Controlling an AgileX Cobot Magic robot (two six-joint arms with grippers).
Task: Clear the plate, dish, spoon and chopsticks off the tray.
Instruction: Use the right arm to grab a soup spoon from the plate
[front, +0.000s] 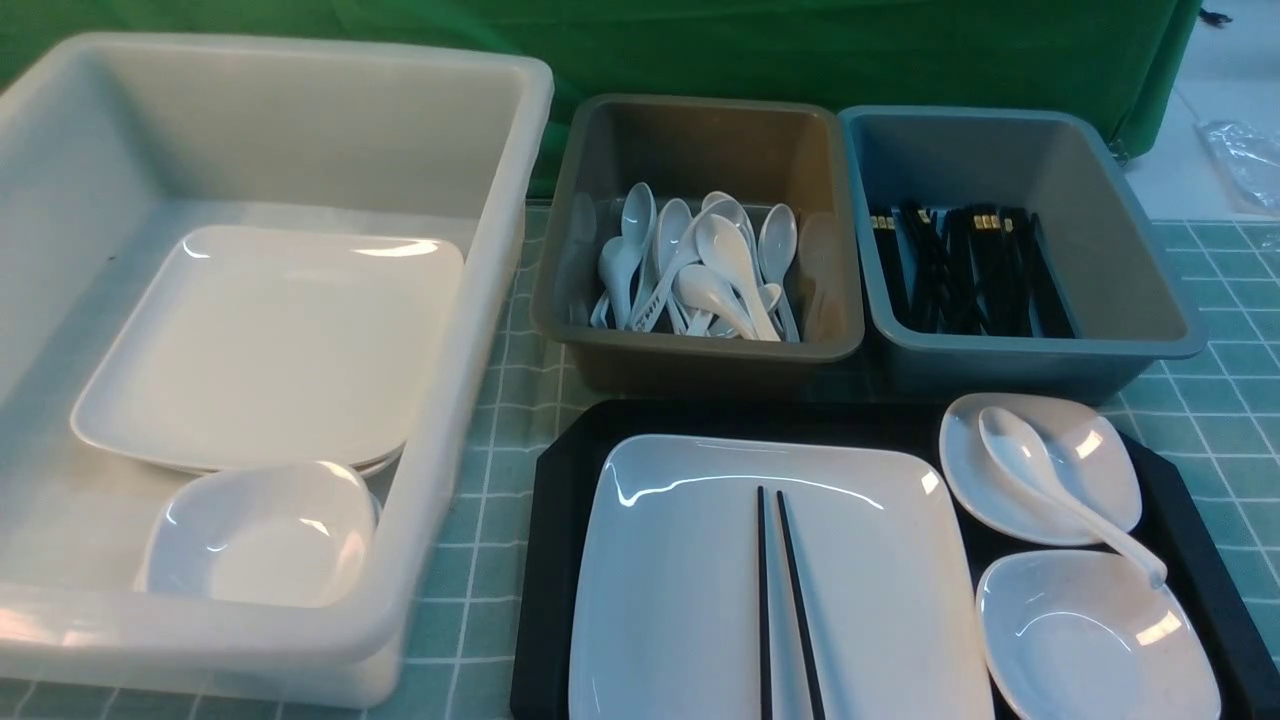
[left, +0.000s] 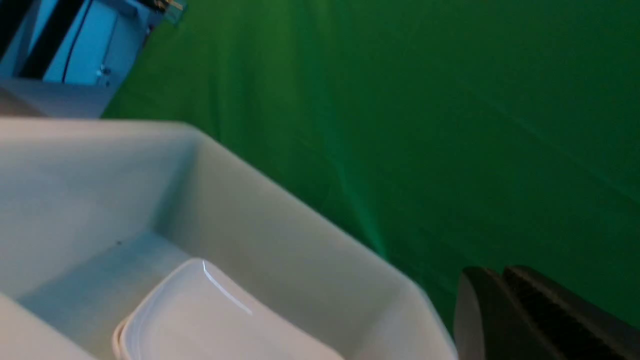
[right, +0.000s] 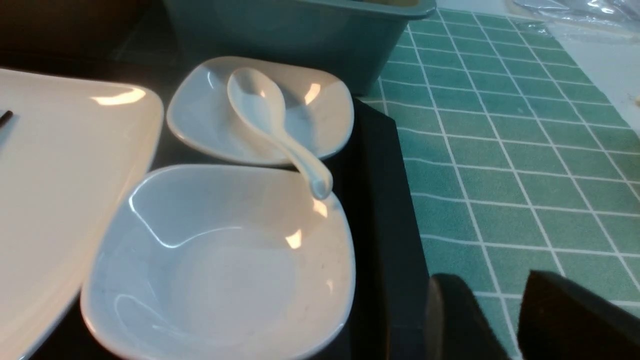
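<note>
While the right gripper (right: 492, 295) hangs empty, fingers apart, and the left gripper's (left: 495, 277) are together, I'd pinch the spoon (front: 1075, 507) mid-handle.

On the tray (front: 557, 500), chopsticks (front: 785, 610) lie on the plate (front: 680, 580), spoon (front: 1050, 485) in the far dish (front: 1100, 450).

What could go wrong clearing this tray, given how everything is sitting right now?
1. The chopsticks lie loose on the plate; lifting the plate first would likely roll them off.
2. The spoon bridges both small dishes, bowl in the far dish, handle end at the rim of the near dish; moving either dish first may flip it.
</note>
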